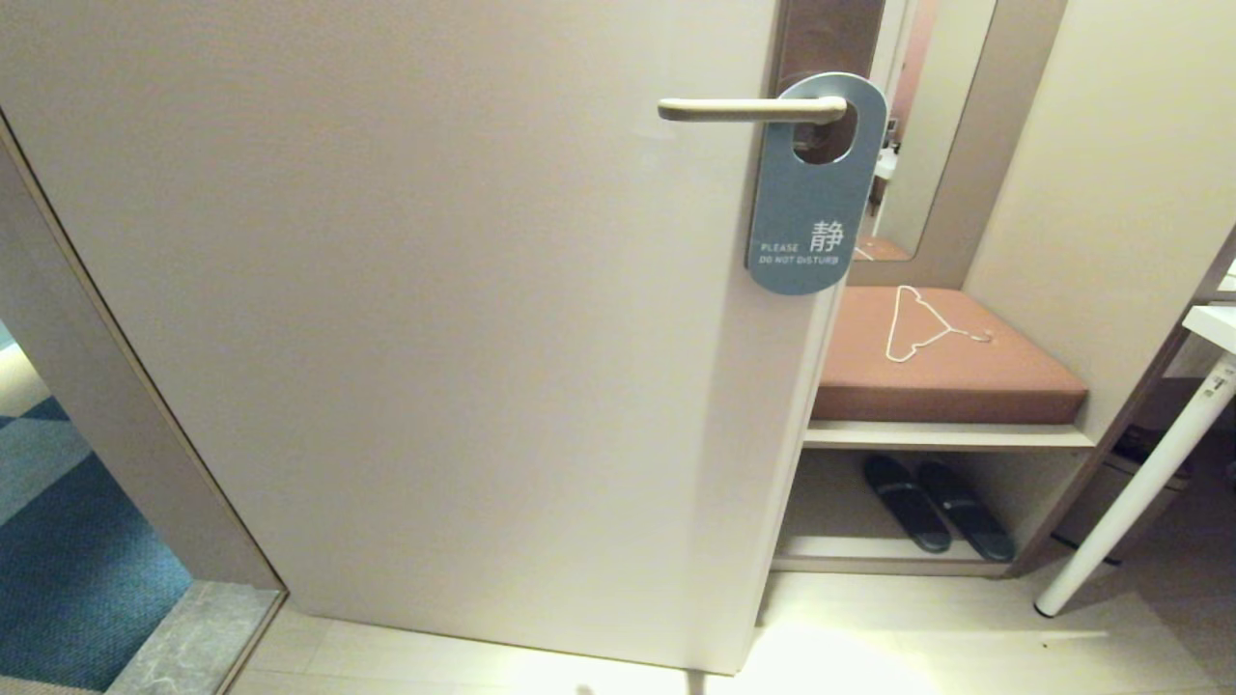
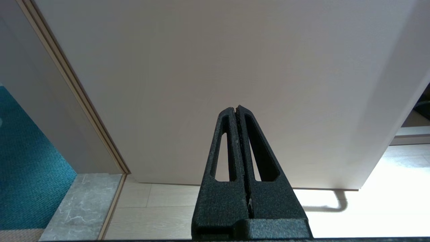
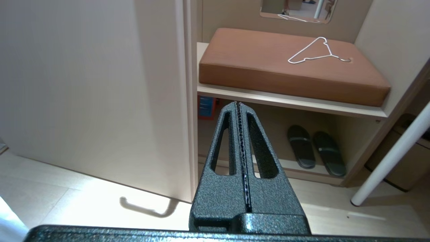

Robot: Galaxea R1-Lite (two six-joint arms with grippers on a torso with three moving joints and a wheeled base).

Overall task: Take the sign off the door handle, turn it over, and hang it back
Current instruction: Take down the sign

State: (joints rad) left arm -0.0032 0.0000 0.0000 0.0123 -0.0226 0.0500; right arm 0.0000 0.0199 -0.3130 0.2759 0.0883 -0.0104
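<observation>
Sign: hangs from the door handle by its oval hole, the lever threaded through it; the blue-grey face with "PLEASE DO NOT DISTURB" and a white character faces outward; it sits at the plate end of the lever, its lower end overlapping the door's free edge; it is high above both grippers and appears in neither wrist view

Door handle: slim straight lever, horizontal, beige metal, fixed to a dark brown plate near the door's edge; nothing touches it but the sign

Door: cream, standing open; its broad face is straight ahead of the left gripper, its free edge just ahead of and beside the right gripper

Left gripper: black fingers pressed together with no gap, holding nothing; low near the floor, pointing at the lower part of the door, apart from it; not seen from the head camera

Right gripper: fingers closed tip to tip, only a thin seam between them, holding nothing; low, pointing past the door's edge toward the shelf unit; not seen from the head camera

Cushion: brown, on the shelf beyond and above the right gripper's tips; a white wire hanger lies flat on it

Slippers: dark pair, side by side in the open compartment under the cushion, beyond the right gripper

Table leg: white, slanted, to the far side of the slippers from the door

Carpet: teal, past the door frame, off to the side of the left gripper
</observation>
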